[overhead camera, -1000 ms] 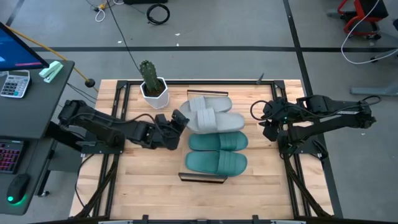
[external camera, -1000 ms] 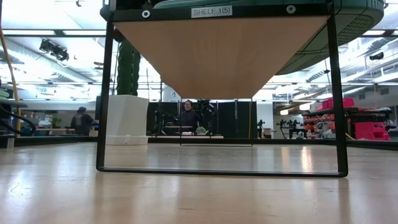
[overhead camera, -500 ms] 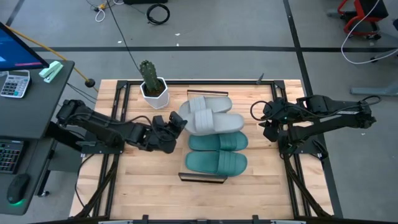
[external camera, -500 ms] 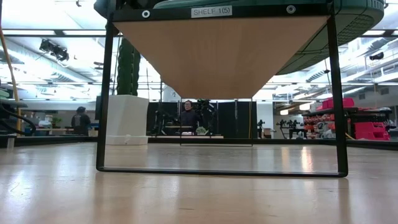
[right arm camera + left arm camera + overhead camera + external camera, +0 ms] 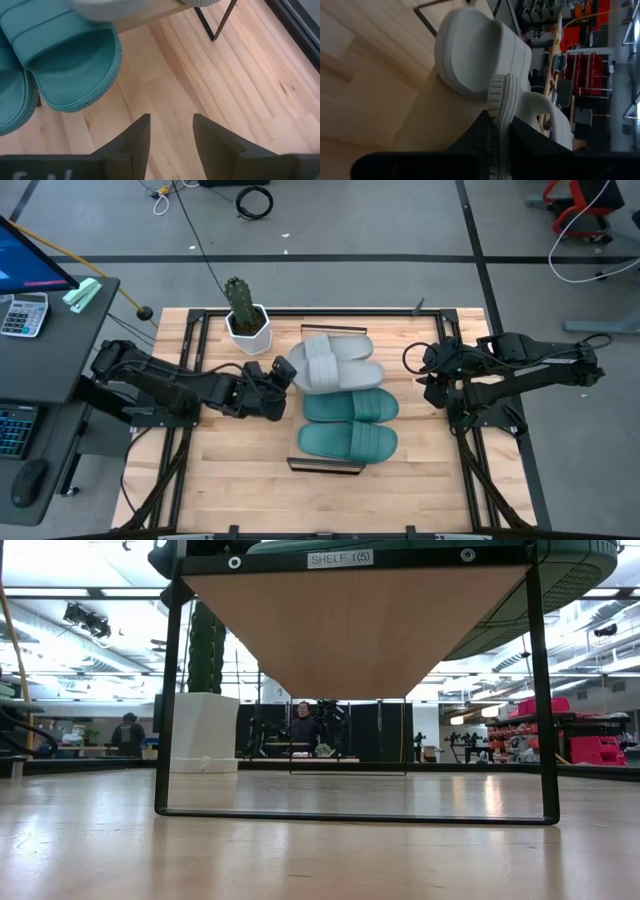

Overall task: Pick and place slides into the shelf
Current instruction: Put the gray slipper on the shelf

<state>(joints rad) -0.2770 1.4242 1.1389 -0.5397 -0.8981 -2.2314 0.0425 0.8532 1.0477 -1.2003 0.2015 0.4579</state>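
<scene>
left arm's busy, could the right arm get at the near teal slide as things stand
Probably yes. The right gripper is open and empty, hanging beside the shelf's right edge. The teal slide lies on top, uncovered, its toe towards that arm, with bare tabletop between them. The left gripper is shut on a grey slide farther back.

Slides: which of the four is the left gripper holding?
The grey slide next to the teal pair. The left gripper is shut on its edge; in the left wrist view its sole rim sits between the fingers. The other grey slide lies free.
</scene>
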